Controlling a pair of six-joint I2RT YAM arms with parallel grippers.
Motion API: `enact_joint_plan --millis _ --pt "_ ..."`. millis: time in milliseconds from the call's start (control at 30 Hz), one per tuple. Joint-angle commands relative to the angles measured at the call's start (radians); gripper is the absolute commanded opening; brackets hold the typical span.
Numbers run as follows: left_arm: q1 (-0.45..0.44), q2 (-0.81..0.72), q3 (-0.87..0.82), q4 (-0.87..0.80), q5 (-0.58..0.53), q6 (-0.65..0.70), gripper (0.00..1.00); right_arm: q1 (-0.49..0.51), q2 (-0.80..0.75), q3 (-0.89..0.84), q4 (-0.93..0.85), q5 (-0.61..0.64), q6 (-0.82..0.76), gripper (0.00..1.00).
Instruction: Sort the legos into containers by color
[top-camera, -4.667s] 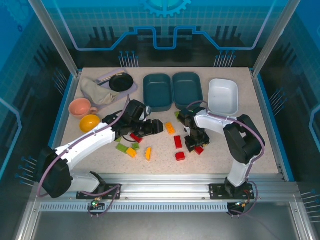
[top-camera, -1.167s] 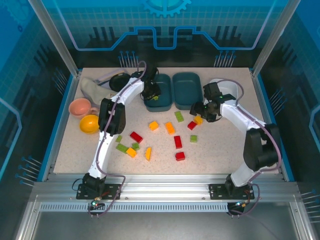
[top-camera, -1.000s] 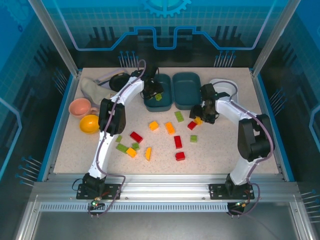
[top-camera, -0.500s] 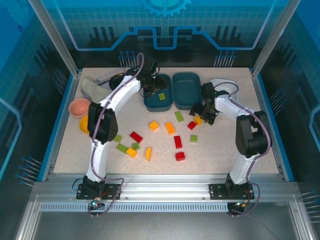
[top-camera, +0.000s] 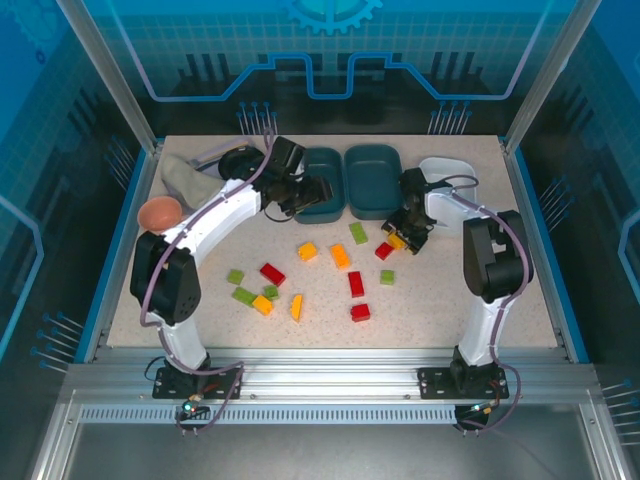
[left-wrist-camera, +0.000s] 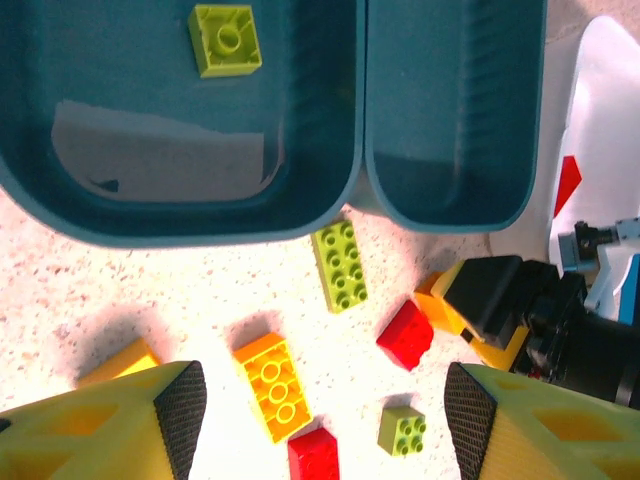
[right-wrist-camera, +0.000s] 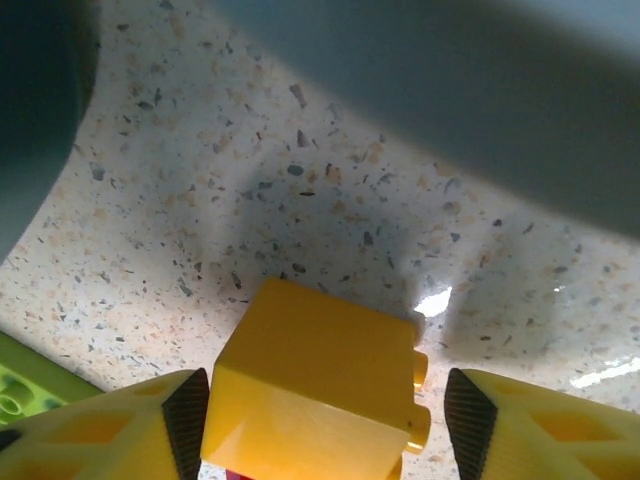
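My left gripper (top-camera: 318, 192) (left-wrist-camera: 320, 415) hangs open and empty at the near rim of the left teal container (top-camera: 325, 155) (left-wrist-camera: 150, 150), where one green lego (left-wrist-camera: 226, 40) lies. My right gripper (top-camera: 402, 238) (right-wrist-camera: 318, 425) is down on the table, open around a yellow lego (top-camera: 396, 241) (right-wrist-camera: 320, 360). Its left pad is at the brick's side and its right pad stands clear. The middle teal container (top-camera: 373, 180) (left-wrist-camera: 450, 110) has nothing in it. A red lego (left-wrist-camera: 567, 183) lies in the white container (top-camera: 455, 200). Red (top-camera: 356, 284), orange (top-camera: 341, 256) and green (top-camera: 358, 233) legos are scattered on the table.
A pink bowl (top-camera: 160, 212), a grey cloth (top-camera: 185, 180) and a black dish (top-camera: 238, 160) sit at the back left. A red brick (top-camera: 384, 250) (left-wrist-camera: 405, 334) lies right beside the right gripper. More bricks (top-camera: 262, 304) cluster front left.
The left gripper has let a green lego go into the left teal container and drawn back. The right gripper has settled around the yellow lego, its jaws wider.
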Motion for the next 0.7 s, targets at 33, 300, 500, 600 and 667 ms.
enact_joint_plan --millis 33,300,500,600,667 --pt "-0.019 -0.101 -0.083 0.067 0.029 -0.022 0.67 0.003 0.011 0.017 -0.006 -0.002 0.047 0.52" --pt "-0.029 -0.225 -0.255 0.197 0.031 -0.095 0.67 0.051 -0.106 0.073 -0.073 0.122 -0.071 0.30" --pt "-0.032 -0.253 -0.259 0.140 -0.070 -0.111 0.67 0.089 -0.107 0.201 -0.078 0.185 -0.275 0.30" --pt "-0.031 -0.260 -0.252 0.107 -0.107 -0.125 0.67 0.087 -0.024 0.322 -0.086 0.185 -0.354 0.30" --pt "-0.025 -0.260 -0.247 0.077 -0.123 -0.139 0.67 0.085 0.066 0.428 -0.108 0.175 -0.396 0.31"
